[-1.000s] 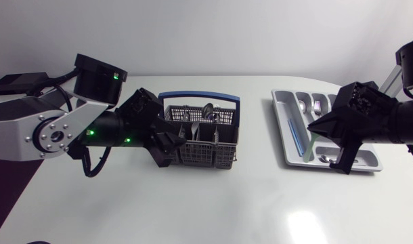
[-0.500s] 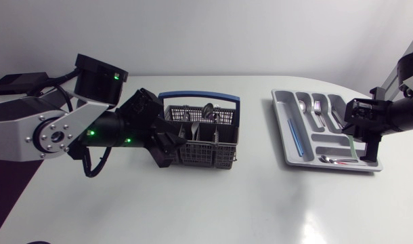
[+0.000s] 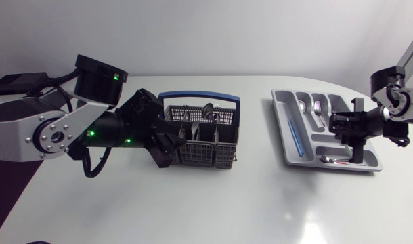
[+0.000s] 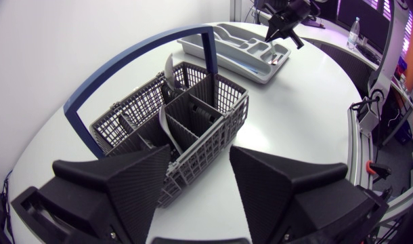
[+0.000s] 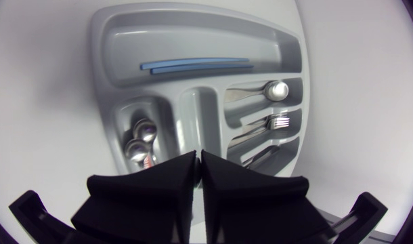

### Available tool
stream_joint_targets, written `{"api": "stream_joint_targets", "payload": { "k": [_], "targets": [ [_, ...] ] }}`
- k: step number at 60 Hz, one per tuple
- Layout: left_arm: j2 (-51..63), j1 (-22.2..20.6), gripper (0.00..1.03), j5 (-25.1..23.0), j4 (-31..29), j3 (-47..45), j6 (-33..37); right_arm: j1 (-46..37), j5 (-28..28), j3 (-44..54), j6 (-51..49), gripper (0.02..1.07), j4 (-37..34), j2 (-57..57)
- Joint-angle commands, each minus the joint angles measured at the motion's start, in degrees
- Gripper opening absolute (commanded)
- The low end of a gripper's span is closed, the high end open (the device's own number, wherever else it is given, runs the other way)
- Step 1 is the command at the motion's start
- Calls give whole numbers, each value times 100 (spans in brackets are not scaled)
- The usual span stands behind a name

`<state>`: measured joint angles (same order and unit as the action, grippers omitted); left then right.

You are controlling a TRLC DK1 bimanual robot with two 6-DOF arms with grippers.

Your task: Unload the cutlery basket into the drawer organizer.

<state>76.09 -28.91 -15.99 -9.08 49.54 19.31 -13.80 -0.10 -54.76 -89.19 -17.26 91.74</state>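
The grey wire cutlery basket with a blue handle stands mid-table and holds a spoon and other cutlery. My left gripper is at its front left corner, open, with that corner between the fingers. The grey drawer organizer lies to the right. It holds two blue sticks, small spoons, a spoon and a fork. My right gripper hangs shut over the organizer's right part. I see nothing between its fingers.
The white table stretches wide in front of the basket and organizer. A gap of bare table separates the two. The organizer lies close to the table's far right edge, with my right gripper above it.
My right arm moved lower, over the organizer's right part. The greenish piece seen at its fingers earlier still shows. The left arm kept still.
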Motion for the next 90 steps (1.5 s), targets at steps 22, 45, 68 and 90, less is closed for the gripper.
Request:
{"api": "stream_joint_targets", "payload": {
  "k": [22, 45, 68, 90],
  "targets": [
    [46, 25, 62, 17, -15, -85, 46, 220, -403, 300, 973, 53, 1075, -737],
    [397, -397, 62, 474, 267, 188, -94, 1222, -588, 1574, 3927, 61, 1137, -2600],
    [1039, -564, 62, 905, 1242, 733, -613, 2233, -579, 2101, 5693, 61, 1128, -3075],
    [2032, -713, 40, 1590, 2183, 1225, -815, 2391, -588, 2339, 6071, 61, 1313, -2943]
  ]
}}
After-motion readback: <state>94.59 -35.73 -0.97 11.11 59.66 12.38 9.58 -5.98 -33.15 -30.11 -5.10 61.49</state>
